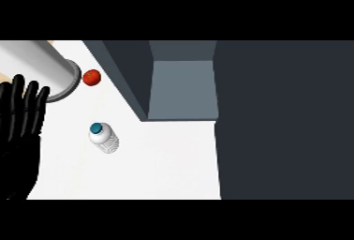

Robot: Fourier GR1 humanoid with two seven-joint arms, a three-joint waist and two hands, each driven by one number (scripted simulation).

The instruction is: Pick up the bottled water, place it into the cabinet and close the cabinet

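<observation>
Water bottle [104,138] upright on the counter [166,164].
Left hand [21,126] rests left of the bottle, fingers straight; open cabinet [181,89] behind.

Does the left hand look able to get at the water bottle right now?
Probably yes: the left hand is open at the left edge, and only bare counter lies between it and the upright bottle.

A single view looks steeply down from head height onto the flat white surface [159,164]. The open dark grey cabinet [183,89] fills the frame from twelve to three o'clock, a black left hand [17,136] rising at nine o'clock. No second view shares the scene.
</observation>
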